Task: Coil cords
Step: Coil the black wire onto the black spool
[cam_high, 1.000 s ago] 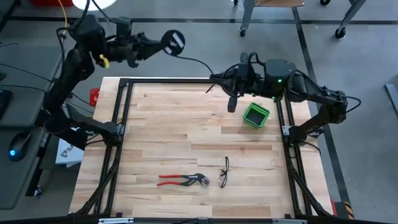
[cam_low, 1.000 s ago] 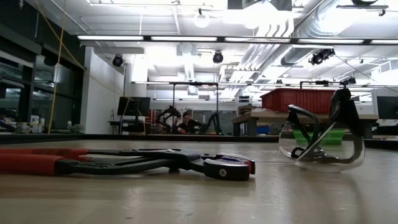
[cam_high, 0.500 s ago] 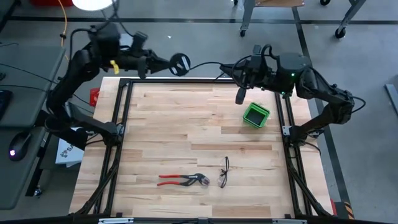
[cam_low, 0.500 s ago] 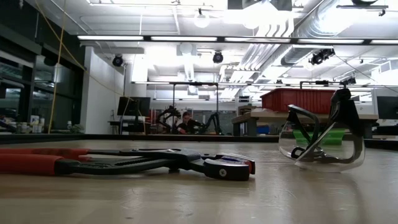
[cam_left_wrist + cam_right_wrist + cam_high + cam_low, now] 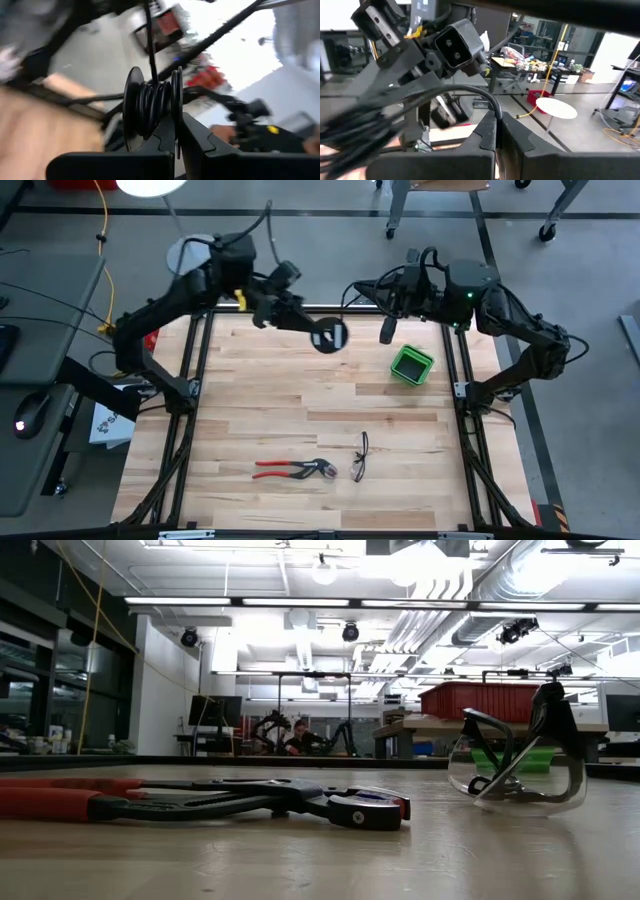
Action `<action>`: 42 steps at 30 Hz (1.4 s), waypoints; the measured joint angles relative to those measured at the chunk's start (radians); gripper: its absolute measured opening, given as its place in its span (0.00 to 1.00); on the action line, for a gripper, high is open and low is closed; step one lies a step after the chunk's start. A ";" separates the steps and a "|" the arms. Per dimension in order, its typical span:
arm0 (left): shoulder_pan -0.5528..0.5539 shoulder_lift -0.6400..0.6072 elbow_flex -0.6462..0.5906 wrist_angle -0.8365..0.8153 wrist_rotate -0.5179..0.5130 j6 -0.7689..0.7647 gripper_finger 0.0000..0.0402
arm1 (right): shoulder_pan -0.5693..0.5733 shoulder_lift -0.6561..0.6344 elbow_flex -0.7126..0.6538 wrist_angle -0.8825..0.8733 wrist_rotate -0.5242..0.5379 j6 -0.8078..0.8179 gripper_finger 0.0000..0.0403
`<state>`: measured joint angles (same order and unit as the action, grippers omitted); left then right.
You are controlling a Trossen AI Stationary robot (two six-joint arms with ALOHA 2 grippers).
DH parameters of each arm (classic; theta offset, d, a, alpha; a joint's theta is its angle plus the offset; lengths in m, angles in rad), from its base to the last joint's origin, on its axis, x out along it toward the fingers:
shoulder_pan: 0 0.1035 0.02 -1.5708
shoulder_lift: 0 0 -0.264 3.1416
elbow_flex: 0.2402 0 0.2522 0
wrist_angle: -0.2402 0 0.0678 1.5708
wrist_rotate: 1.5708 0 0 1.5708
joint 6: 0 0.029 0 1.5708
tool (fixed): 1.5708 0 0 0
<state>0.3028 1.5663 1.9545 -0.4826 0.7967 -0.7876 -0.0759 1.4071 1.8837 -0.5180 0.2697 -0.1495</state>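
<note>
Gripping the reel between its closed fingers, the left hand holds it in the air over the far part of the table. The cord runs slack from the reel across to the right hand, which is pinched shut on it near the green box. The reel looks light and rigid, best held by its flanges; the cord looks limp, thin and liable to slip unless kept tensioned.

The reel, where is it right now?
In the high view the reel hangs over the table's far edge, clamped in the left end effector, left of the green box.
</note>
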 joint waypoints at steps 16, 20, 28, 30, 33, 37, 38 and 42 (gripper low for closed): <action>-0.023 0.205 0.000 0.871 -0.004 -0.413 0.00 | -0.015 0.025 0.000 0.039 -0.232 0.118 0.00; -0.018 0.212 -0.002 0.905 -0.055 -0.395 0.00 | -0.016 0.031 0.000 0.056 -0.276 0.147 0.00; -0.005 0.212 -0.001 0.978 -0.191 -0.277 0.00 | -0.016 0.039 0.000 0.078 -0.308 0.168 0.00; 0.006 0.207 -0.001 0.983 -0.222 -0.244 0.00 | -0.015 0.039 0.000 0.076 -0.321 0.173 0.00; 0.020 0.203 -0.001 0.983 -0.264 -0.162 0.00 | -0.015 0.040 0.000 0.080 -0.344 0.176 0.00; 0.039 0.196 -0.001 0.982 -0.269 -0.109 0.00 | -0.016 0.040 0.000 0.081 -0.345 0.186 0.02; 0.044 0.194 -0.001 0.977 -0.259 -0.108 0.00 | -0.016 0.040 0.000 0.081 -0.345 0.187 0.03; 0.056 0.182 -0.001 0.976 -0.209 -0.090 0.00 | -0.015 0.040 0.000 0.071 -0.336 0.195 0.07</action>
<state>0.3592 1.7481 1.9533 0.4931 0.5876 -0.8779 -0.0906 1.4468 1.8839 -0.4465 -0.0666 0.0455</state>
